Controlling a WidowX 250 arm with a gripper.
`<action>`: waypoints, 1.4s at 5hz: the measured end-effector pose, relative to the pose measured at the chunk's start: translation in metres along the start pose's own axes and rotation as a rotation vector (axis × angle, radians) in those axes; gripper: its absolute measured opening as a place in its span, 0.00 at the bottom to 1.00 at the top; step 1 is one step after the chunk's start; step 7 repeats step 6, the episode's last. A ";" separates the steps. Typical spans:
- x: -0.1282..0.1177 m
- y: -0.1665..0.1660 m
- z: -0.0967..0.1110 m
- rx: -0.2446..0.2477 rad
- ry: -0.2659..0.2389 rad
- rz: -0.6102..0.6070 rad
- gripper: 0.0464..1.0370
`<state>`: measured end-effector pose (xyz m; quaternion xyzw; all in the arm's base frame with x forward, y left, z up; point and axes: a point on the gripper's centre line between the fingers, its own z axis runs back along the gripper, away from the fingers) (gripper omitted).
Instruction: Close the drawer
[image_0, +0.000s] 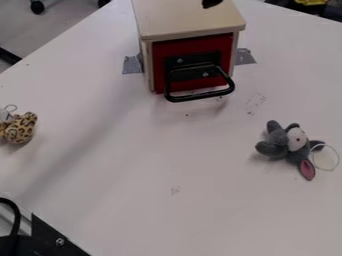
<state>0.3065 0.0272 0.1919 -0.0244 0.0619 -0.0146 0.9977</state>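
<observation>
My claw (212, 3) is out of view; I can't tell whether it's clenched or released. In view, the red drawer (160, 67) sits within the box, with a grey plush (279, 142) well apart from me.

Smooth pale wooden cabinet (190, 20), matt red drawer front (160, 62), glossy black metal-looking handle (203, 96), plush cloth grey toy (275, 142), smooth white tabletop (133, 175)
</observation>
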 end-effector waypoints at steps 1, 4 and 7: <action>-0.038 0.005 0.023 0.075 -0.027 0.173 0.96; -0.063 0.074 -0.037 0.127 -0.149 0.468 0.96; -0.058 0.082 -0.044 0.133 -0.113 0.419 0.96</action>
